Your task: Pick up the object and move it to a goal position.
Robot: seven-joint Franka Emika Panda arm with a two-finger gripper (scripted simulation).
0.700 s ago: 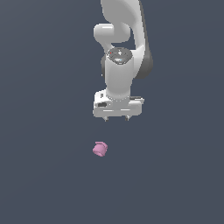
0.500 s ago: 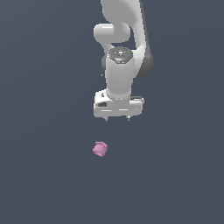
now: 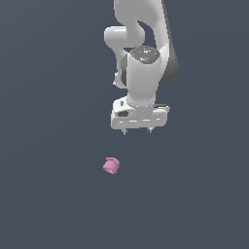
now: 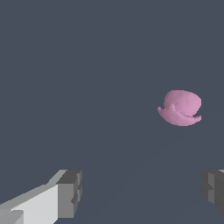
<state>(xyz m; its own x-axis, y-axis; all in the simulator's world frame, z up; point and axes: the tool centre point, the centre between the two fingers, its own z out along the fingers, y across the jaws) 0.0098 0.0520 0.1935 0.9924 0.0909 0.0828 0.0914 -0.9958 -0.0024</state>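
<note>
The object is a small pink-lilac cup-like lump with a flange, lying on the dark grey floor. My white gripper hangs above it and a little toward the exterior view's right, fingers pointing down and apart, with nothing between them. In the wrist view the object lies beyond the two dark finger pads, which stand wide apart, and the gripper holds nothing.
Plain dark grey floor spreads all around the object. The white arm rises above the gripper toward the top of the exterior view.
The arm's wrist has shifted slightly and the gripper has eased a touch toward the exterior view's right. The object has not moved.
</note>
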